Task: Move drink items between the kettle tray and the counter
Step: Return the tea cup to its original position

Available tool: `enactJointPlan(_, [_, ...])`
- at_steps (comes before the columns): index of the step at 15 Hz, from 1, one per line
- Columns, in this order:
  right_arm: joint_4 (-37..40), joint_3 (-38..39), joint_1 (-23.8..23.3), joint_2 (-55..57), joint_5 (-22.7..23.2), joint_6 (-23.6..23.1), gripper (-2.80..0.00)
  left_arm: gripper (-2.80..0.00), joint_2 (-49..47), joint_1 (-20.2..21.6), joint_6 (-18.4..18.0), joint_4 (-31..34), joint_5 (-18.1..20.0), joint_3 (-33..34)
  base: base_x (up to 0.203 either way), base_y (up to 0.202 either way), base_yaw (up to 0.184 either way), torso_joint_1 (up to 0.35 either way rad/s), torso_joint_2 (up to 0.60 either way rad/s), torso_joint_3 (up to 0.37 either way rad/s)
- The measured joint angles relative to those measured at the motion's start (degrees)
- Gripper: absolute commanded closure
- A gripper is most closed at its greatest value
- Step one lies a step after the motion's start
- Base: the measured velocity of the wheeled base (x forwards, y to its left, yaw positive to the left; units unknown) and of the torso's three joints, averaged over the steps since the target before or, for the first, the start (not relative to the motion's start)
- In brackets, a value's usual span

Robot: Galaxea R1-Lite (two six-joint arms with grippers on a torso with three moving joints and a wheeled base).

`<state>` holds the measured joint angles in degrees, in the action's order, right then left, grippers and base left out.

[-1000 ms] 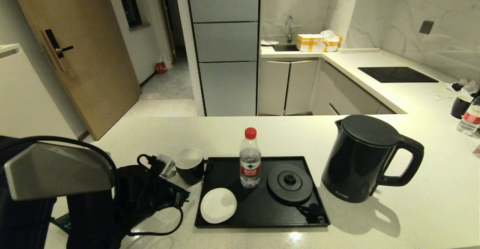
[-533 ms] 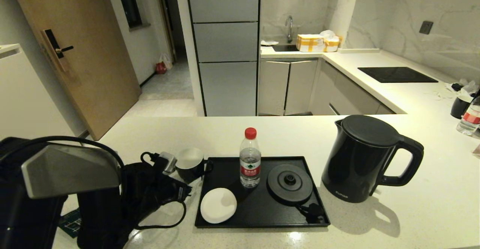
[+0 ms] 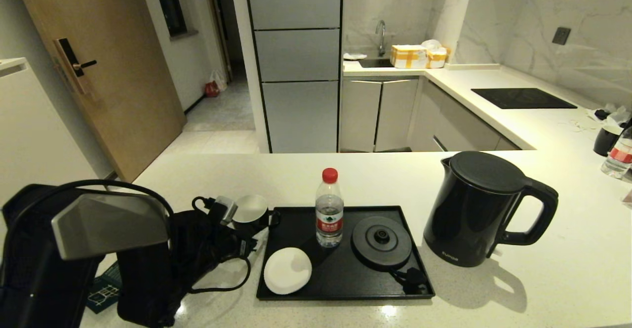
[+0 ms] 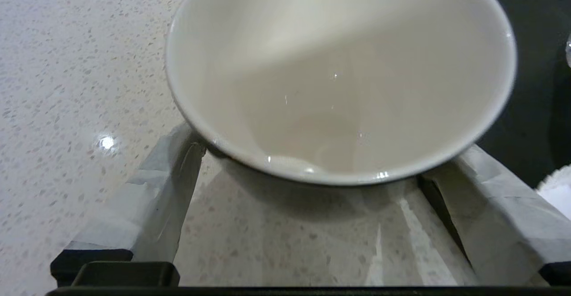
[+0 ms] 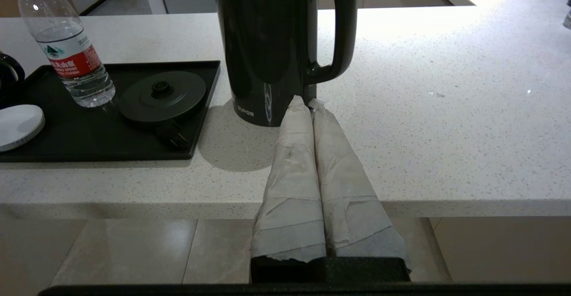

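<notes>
Left wrist view shows the left gripper [image 4: 312, 189] with jaws spread wide around the mug [image 4: 341, 75], gripping nothing; its black outside is hidden. Head view shows that mug [image 3: 251, 210] on the desk [image 3: 345, 180] beside the tray [image 3: 345, 273]. Right gripper [image 5: 307, 103] has jaws pressed together, empty, before the kettle [image 5: 267, 42].

Left claw [image 4: 308, 189] drawn nearer the mug [image 3: 251, 211], fingers now flanking it

2 mugs [image 3: 250, 214] [image 3: 606, 139], 2 bottles [image 3: 329, 208] [image 3: 617, 156], 1 kettle [image 3: 481, 209], 1 tray [image 3: 340, 273], 1 base disc [image 3: 381, 242], 1 white lid [image 3: 287, 270]
</notes>
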<state>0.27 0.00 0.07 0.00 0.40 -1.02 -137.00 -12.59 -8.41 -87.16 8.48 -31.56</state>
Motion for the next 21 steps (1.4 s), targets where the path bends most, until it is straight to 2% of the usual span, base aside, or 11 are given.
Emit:
enactJointPlan(5, [0.0, 0.0, 0.0, 0.0, 0.0, 0.0, 0.00, -2.80, -1.3, 0.0, -0.1, 0.0, -0.3, -2.7, 0.000, 0.000, 0.000, 0.000, 0.00, 0.000])
enactJointPlan(8, [0.0, 0.0, 0.0, 0.0, -0.1, 0.0, 0.00, -2.80, -2.1, 0.0, -0.1, 0.0, -2.0, -4.2, 0.000, 0.000, 0.000, 0.000, 0.00, 0.000])
enactJointPlan(21, [0.0, 0.0, 0.0, 0.0, -0.1, 0.0, 0.00, -2.80, -2.7, 0.0, -0.1, 0.0, -2.2, -4.9, 0.000, 0.000, 0.000, 0.000, 0.00, 0.000])
